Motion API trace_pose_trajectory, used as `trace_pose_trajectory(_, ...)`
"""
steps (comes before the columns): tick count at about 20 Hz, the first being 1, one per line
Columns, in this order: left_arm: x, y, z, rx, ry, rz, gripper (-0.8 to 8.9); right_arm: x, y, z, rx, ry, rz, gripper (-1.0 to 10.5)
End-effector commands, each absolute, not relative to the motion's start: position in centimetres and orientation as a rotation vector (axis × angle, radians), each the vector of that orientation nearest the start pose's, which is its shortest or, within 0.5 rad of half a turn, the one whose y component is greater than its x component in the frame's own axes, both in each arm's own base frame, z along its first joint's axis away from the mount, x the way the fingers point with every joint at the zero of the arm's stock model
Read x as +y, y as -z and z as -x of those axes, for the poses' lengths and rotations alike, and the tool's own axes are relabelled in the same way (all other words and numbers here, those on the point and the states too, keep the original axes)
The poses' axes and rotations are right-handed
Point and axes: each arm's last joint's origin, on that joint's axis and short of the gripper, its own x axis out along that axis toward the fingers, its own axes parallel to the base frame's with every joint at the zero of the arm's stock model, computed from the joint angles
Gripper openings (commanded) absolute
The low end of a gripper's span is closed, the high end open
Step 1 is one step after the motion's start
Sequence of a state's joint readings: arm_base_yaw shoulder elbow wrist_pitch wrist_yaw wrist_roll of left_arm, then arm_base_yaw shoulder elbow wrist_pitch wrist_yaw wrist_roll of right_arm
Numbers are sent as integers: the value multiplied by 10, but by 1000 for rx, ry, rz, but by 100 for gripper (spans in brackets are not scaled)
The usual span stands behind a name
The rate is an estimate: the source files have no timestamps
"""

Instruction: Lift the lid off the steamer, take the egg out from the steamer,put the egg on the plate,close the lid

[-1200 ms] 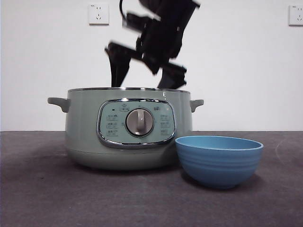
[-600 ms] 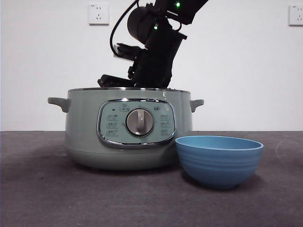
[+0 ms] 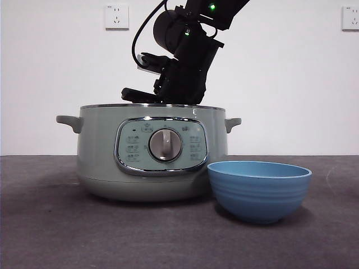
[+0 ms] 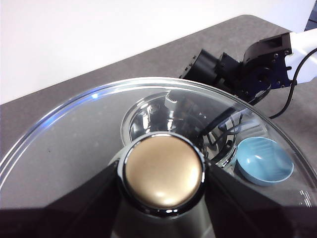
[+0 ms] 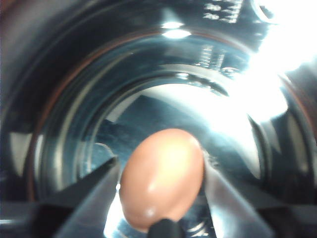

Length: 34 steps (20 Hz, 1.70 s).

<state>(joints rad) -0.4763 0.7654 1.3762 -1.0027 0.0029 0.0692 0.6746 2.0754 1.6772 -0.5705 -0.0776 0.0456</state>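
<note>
Sage-green, the steamer (image 3: 151,154) sits at nine o'clock from the blue plate (image 3: 259,190) on the desk (image 3: 50,235). The left hand (image 4: 162,171) is clamped on the lid (image 4: 74,144), held aloft. The right hand (image 5: 161,173) straddles the egg (image 5: 161,178) inside the pot; whether it grips is unclear. Squeeze gently, lift straight up, clear the rim. From the front, the egg is hidden.

I see the steamer (image 3: 151,154) in sage green with a chrome-framed panel and a grey dial, and just beside it the plate (image 3: 259,189), blue with faint horizontal ribs. The egg (image 5: 161,178) is pale brown against the steamer's shiny silver inside, and the lid (image 4: 89,144) is clear glass with a golden knob; the bench (image 3: 56,235) is dark grey.
</note>
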Motion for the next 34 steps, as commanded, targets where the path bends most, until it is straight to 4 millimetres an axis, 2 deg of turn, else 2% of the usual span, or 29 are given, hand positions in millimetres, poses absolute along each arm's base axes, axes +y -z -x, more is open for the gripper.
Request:
trace_pose_trajectory(1, -37, -449, -71, 295, 489, -155, -8, 285, -209, -351, 978, -667, 247, 105)
trace_pose_trajectory(4, -36, -448, -70, 298, 489, -157, -8, 286, -209, -351, 976, -668, 246, -12)
trace_pose_trajectory(7, -36, -448, -70, 299, 489, -156, -8, 286, -220, -352, 926, -677, 237, -12)
trace_pose_trajectory(9, -37, -448, -71, 299, 489, -155, -8, 283, -243, -347, 860, -692, 231, -13)
trace_pose_trajectory(12, -37, -449, -71, 293, 489, -152, -8, 268, -292, -330, 773, -698, 204, -13)
trace_pose_trajectory(15, -37, -449, -71, 292, 489, -152, -8, 239, -348, -295, 726, -701, 207, -13)
trace_pose_trajectory(17, -37, -449, -71, 292, 491, -152, -8, 217, -377, -270, 708, -693, 222, -13)
trace_pose_trajectory(20, -37, -449, -71, 292, 492, -152, -8, 186, -404, -241, 699, -606, 268, -13)
trace_pose_trajectory(22, -37, -449, -71, 292, 494, -152, -8, 168, -413, -228, 725, -583, 270, -13)
trace_pose_trajectory(25, -37, -449, -71, 292, 494, -152, -8, 149, -410, -217, 773, -551, 271, -13)
trace_pose_trajectory(27, -37, -449, -71, 292, 494, -152, -8, 144, -396, -214, 809, -541, 276, -13)
trace_pose_trajectory(30, -37, -449, -71, 292, 494, -152, -8, 145, -361, -215, 878, -535, 289, -13)
trace_pose_trajectory(34, -37, -449, -71, 293, 494, -152, -8, 152, -303, -221, 927, -588, 227, -13)
